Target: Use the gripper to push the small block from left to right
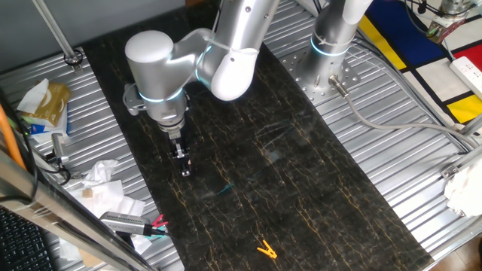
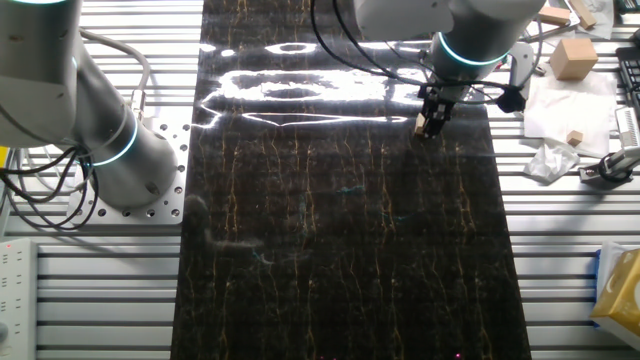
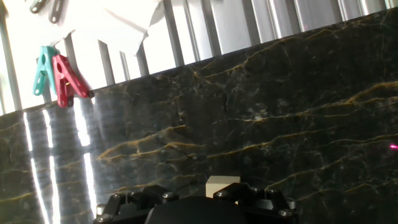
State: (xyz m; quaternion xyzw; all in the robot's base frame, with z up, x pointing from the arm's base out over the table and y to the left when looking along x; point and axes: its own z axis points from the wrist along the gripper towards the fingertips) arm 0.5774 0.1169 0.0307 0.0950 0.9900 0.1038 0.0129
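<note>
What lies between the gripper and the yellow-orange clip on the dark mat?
Nothing: in one fixed view the dark mat is bare between the gripper and the yellow-orange clip, showing only its golden veins.

You get bright overhead light: white glare streaks the mat [image 2: 290, 85] near its far edge in the other fixed view. The hand view blows out at its top left; the gripper [image 3: 199, 208] looks dark and soft.

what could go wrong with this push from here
The small block sits tight against the gripper, mostly hidden under it, so it may slip sideways off the narrow tip unseen. The glossy marble-patterned mat could let it slide or spin. A long push might reach the yellow clip.
</note>
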